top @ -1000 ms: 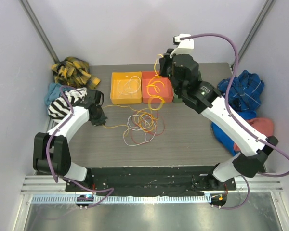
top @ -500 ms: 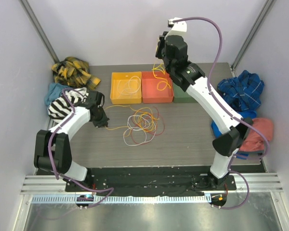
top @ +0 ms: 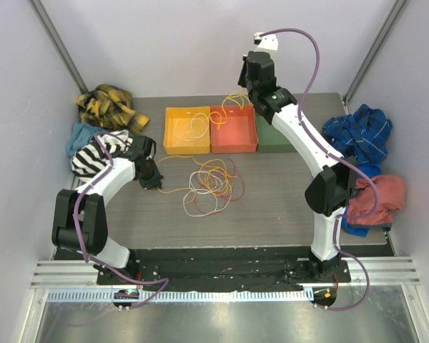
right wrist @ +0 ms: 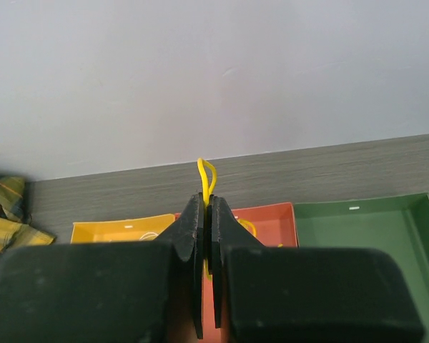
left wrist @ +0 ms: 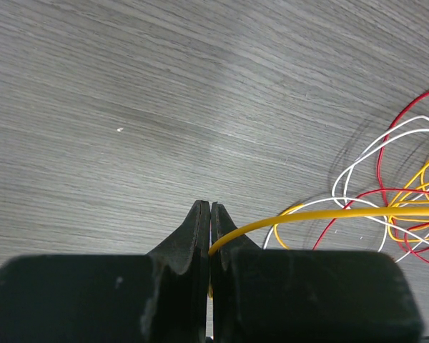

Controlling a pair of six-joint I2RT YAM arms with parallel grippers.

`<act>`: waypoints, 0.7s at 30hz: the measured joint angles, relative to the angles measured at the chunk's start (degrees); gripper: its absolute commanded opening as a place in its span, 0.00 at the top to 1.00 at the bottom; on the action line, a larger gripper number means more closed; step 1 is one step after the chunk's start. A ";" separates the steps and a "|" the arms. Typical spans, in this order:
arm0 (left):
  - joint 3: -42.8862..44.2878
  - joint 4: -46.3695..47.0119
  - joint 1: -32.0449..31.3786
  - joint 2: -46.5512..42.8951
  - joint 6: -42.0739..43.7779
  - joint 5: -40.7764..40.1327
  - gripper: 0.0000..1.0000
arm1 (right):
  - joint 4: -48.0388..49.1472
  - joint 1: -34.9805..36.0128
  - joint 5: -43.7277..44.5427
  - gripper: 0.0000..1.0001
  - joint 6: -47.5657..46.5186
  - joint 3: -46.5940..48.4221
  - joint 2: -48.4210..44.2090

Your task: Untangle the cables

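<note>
Over the table (top: 286,193), left tool (left wrist: 210,206) and right tool (right wrist: 207,201) pinch two separate yellow cables (left wrist: 307,216).

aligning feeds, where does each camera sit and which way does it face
Top external: above, behind the robot, looking down on both arms, table, cable tangle.
Left wrist: low, facing the table; left pincer shut on yellow-orange cable.
Right wrist: raised, facing back wall; right pincer shut on yellow loop.
Top and left wrist share the cable tangle.
</note>
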 measured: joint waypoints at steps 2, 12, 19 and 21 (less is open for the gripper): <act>-0.07 0.04 0.00 0.00 0.00 0.02 1.00 | 0.70 -0.13 0.02 0.99 -0.02 0.00 0.94; -0.37 0.15 -0.22 -0.15 0.02 -0.17 1.00 | -1.42 -0.20 -1.14 0.22 1.92 -3.34 8.66; -0.46 0.09 -1.49 -2.89 0.00 -1.92 1.00 | -2.75 0.24 -1.29 0.20 4.33 -13.07 4.83; -0.44 0.09 -2.40 -3.93 -0.02 -2.86 1.00 | -3.13 1.07 -0.79 0.20 5.09 -17.79 -0.55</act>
